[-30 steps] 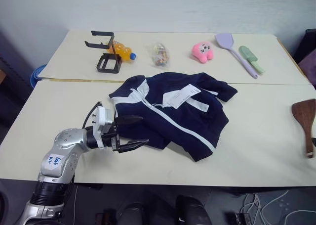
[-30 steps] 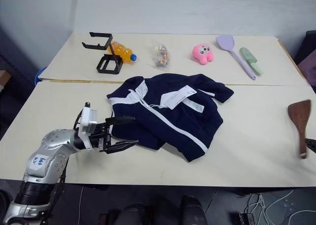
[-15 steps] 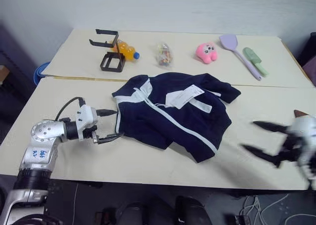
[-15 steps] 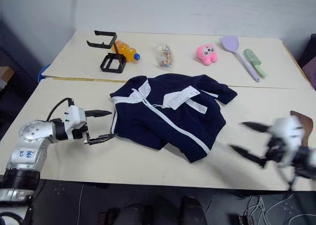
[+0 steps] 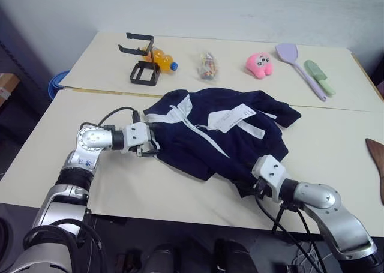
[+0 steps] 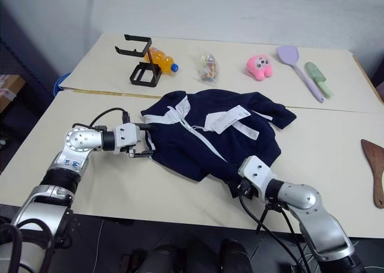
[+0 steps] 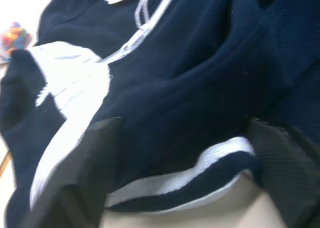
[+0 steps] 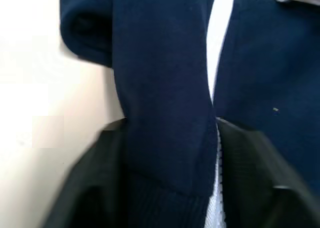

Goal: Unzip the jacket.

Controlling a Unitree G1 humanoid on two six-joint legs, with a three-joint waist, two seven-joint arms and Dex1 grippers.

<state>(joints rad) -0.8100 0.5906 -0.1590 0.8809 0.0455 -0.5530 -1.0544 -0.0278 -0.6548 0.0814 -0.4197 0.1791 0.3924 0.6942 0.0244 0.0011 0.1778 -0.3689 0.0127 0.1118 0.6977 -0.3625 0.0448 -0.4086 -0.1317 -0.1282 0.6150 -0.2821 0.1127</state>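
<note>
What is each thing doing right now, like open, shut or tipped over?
jacket: zipped up, lying rumpled.
left gripper: open, fingers either side of the jacket's edge.
right gripper: open, fingers either side of the jacket's hem.
orange bottle: lying on its side, blue cap on.
</note>
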